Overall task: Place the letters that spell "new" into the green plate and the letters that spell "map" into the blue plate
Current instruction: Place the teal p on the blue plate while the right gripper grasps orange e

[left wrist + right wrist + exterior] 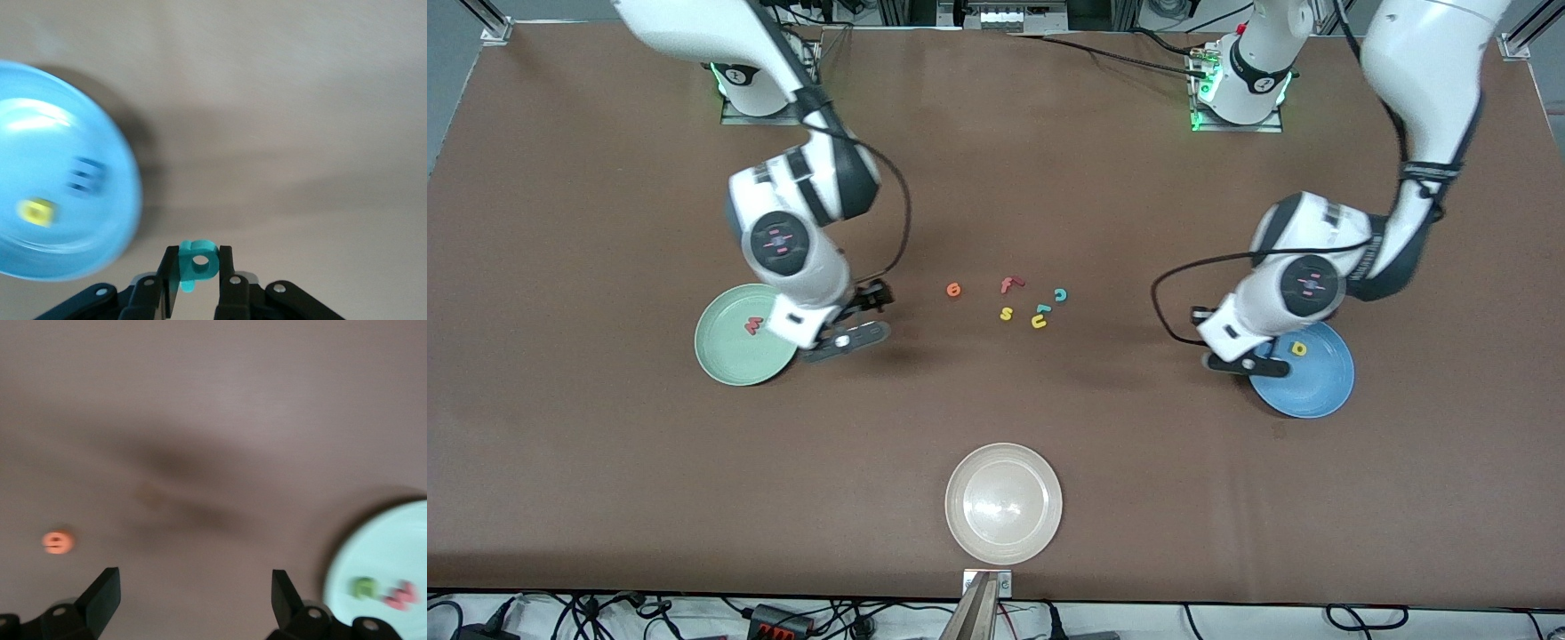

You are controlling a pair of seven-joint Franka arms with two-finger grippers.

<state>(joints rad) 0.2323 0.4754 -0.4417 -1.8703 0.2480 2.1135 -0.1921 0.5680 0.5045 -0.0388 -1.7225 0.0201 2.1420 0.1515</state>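
My left gripper is shut on the teal "p", held above the table just beside the blue plate. In that plate lie the yellow "a" and a blurred dark blue "m". In the front view the left gripper is at the blue plate's rim. My right gripper is open and holds nothing, over the table beside the green plate, which holds the green "n" and pink "w". The orange "e" lies mid-table.
Near the "e", toward the left arm's end, lie a red "f", a teal "c", a yellow "s", a yellow "u" and a small teal piece. A cream-white plate sits near the front camera's edge.
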